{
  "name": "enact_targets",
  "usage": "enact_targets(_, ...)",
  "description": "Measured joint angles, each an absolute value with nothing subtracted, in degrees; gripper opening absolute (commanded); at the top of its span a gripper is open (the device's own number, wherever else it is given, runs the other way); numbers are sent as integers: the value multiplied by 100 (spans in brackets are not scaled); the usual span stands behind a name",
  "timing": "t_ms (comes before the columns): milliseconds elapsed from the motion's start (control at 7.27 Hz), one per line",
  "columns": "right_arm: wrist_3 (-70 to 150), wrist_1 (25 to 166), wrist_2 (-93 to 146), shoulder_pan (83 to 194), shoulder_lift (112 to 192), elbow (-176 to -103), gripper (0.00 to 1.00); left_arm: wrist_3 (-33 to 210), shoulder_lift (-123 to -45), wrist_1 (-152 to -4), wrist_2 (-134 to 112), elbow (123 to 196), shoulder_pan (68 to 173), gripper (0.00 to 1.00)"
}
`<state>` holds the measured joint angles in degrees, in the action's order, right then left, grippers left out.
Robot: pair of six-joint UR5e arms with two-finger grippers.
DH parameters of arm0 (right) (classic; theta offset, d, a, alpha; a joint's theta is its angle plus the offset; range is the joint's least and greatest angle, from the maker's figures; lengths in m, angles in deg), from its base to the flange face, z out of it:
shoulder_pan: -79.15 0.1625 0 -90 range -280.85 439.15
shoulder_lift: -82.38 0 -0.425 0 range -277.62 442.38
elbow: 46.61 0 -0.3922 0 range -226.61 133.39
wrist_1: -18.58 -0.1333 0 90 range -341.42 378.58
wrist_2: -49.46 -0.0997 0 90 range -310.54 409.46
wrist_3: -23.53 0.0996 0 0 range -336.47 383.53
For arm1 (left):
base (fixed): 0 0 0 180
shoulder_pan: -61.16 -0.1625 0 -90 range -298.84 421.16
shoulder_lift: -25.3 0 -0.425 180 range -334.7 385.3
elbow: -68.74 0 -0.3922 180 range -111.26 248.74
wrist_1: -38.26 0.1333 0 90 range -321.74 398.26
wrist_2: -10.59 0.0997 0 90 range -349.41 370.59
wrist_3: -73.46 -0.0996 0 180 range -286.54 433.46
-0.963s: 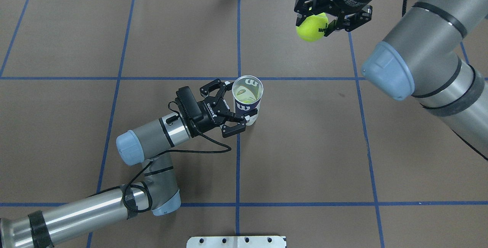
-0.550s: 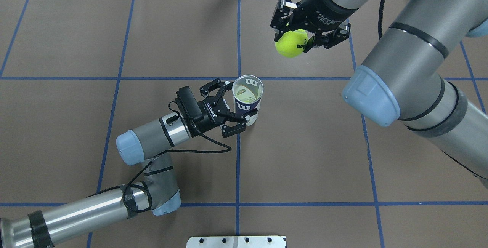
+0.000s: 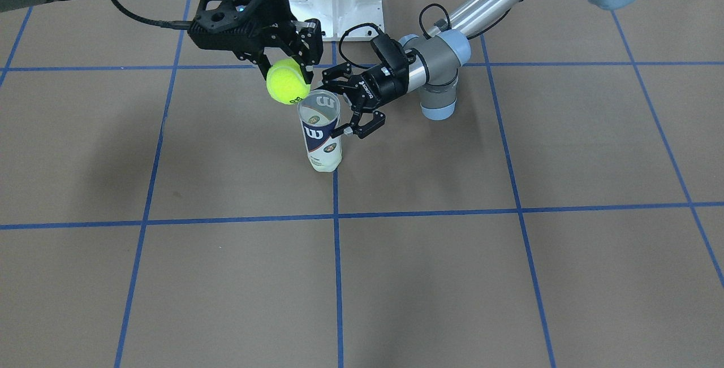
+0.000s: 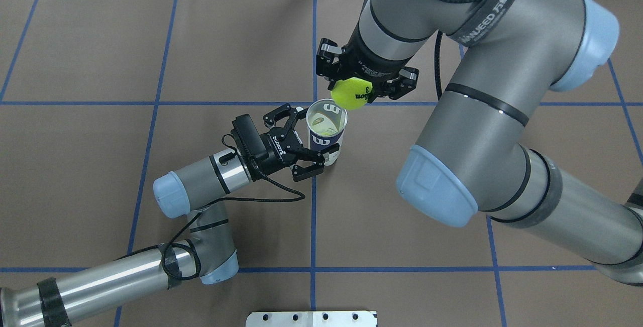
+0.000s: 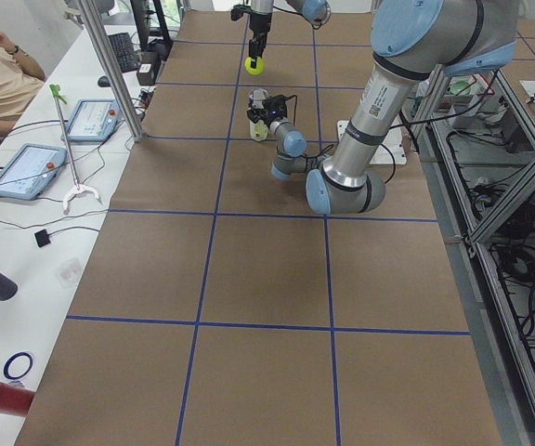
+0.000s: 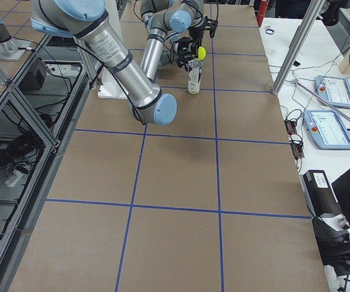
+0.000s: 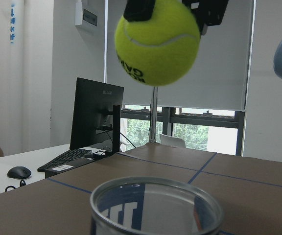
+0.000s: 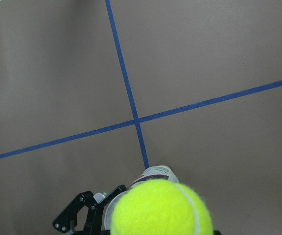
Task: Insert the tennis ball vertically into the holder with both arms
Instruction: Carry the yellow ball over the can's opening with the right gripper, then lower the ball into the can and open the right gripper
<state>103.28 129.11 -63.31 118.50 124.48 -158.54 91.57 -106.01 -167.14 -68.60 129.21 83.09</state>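
Brown paper crossed by blue tape lines (image 4: 150, 103) covers the table (image 4: 75, 40). Near its middle stands a clear plastic cylindrical holder (image 4: 326, 127) with a navy and white label, upright with its mouth open.

The black two-finger left gripper (image 4: 315, 137) reaches in level from the side. Its jaws are spread about as wide as the tube and straddle the holder's labelled wall, one finger on each side.

The black right gripper (image 4: 359, 91) points down from above, its jaws clamped on a fuzzy yellow-green tennis ball (image 4: 351, 94) with dark print.

From overhead, the tennis ball overlaps the far right part of the holder's rim. The left wrist camera shows it hanging in the air above the open mouth, with a clear gap between ball (image 7: 156, 41) and rim (image 7: 155, 203). From across the table the ball (image 3: 287, 81) sits just above and beside the rim, not inside the tube (image 3: 321, 130).
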Motion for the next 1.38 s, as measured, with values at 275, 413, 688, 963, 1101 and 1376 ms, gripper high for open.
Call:
enact_targets(275, 10395, 12968, -6058, 11624, 12312, -15653, 69, 9157, -10601, -16714, -6862, 12921, 8306, 99)
enact_targets(413, 10401, 12973, -6001, 11576, 12217, -15531, 98, 9156, -10601, -16714, -6865, 12921, 8305, 99)
enact_targets(688, 10404, 12976, -5862, 11492, 12101, -15400, 99, 9157, -10601, -16714, -6864, 12921, 8305, 99)
enact_targets(963, 10404, 12976, -5824, 11462, 12086, -15382, 99, 9156, -10601, -16714, -6864, 12921, 8305, 99)
enact_targets(1101, 10402, 12976, -5824, 11462, 12082, -15392, 99, 9156, -10601, -16714, -6865, 12921, 8305, 99)
enact_targets(1376, 10352, 12976, -5845, 11488, 12089, -15425, 99, 9158, -10601, -16714, -6861, 12928, 8302, 99)
